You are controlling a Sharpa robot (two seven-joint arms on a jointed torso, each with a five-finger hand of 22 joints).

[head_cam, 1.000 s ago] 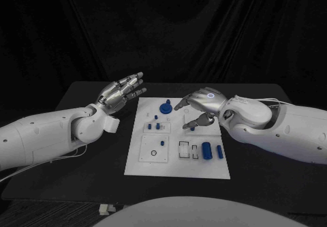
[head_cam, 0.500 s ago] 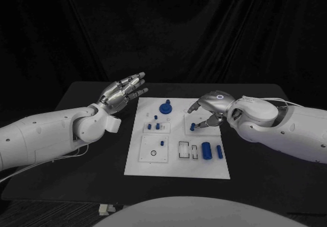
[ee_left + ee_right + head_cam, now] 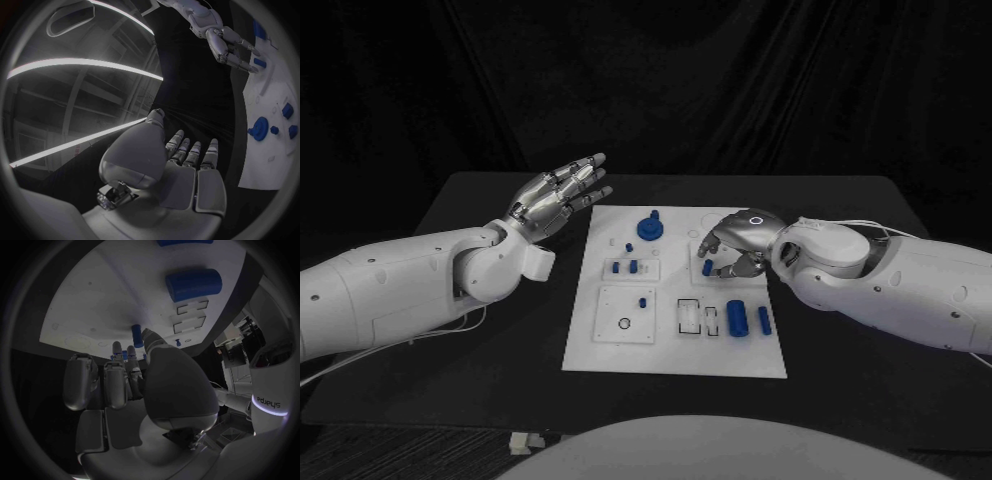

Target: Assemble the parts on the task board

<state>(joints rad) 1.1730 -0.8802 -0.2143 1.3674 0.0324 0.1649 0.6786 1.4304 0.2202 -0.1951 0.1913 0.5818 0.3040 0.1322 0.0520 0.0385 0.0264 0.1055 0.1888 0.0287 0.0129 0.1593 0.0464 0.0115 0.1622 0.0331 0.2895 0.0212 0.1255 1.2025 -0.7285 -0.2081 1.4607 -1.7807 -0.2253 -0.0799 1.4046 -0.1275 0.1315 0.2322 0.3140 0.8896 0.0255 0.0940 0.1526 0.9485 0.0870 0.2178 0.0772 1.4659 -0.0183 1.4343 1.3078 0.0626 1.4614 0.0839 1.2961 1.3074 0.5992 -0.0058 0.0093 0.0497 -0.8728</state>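
— So where is the right hand [image 3: 737,243]?
— Over the task board [image 3: 678,360], near its far right part. Its fingers are still open around a small blue peg [image 3: 708,267], which stands upright against the board.
— And the left hand [image 3: 557,196]?
— Off the board's far left corner, above the counter [image 3: 473,200], raised with fingers spread and holding nothing.
— Other parts?
— A blue knob [image 3: 649,228] stands near the far edge; a thick blue cylinder [image 3: 737,319] and a slimmer blue pin [image 3: 764,320] lie side by side toward the right edge.
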